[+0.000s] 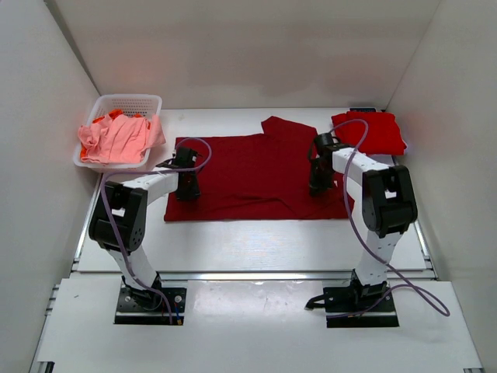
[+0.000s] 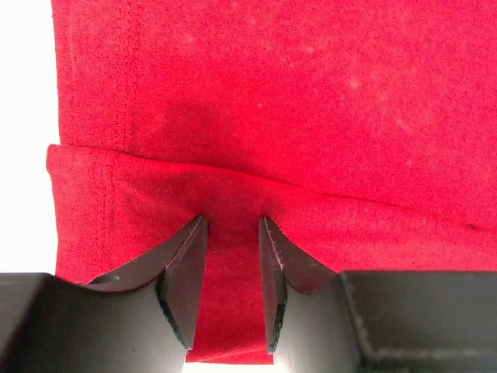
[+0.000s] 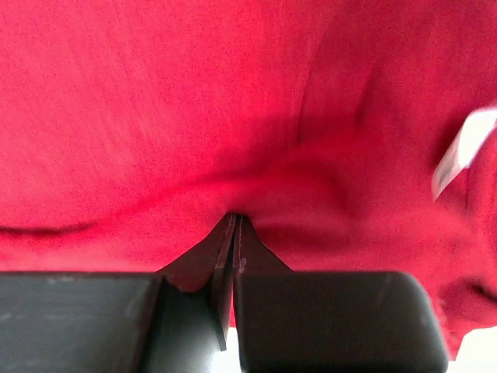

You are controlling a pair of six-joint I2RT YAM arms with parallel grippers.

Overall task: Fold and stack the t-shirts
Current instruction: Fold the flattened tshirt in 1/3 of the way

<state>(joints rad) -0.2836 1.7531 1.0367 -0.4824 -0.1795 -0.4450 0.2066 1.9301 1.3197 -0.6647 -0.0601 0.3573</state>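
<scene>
Maroon t-shirt (image 1: pixel 256 175) lies spread mid-table, with the left gripper (image 2: pixel 233 221) half-open astride its left edge and the right gripper (image 3: pixel 234 217) pinched shut on a pucker near its right side. A white basket (image 1: pixel 128 101) of pink shirts (image 1: pixel 116 140) sits far left and a folded red shirt (image 1: pixel 373 132) far right. Bare white table (image 1: pixel 256 241) lies on the near side, between white walls (image 1: pixel 35 116).

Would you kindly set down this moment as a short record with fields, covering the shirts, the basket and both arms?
maroon shirt: spread on the table, between the arms
red shirt: folded, far right
basket: far left, holds a crumpled pink shirt and an orange shirt
left gripper: on the maroon shirt's left end, jaws apart astride a ridge of cloth
right gripper: on its right end, jaws shut, seemingly pinching cloth
</scene>
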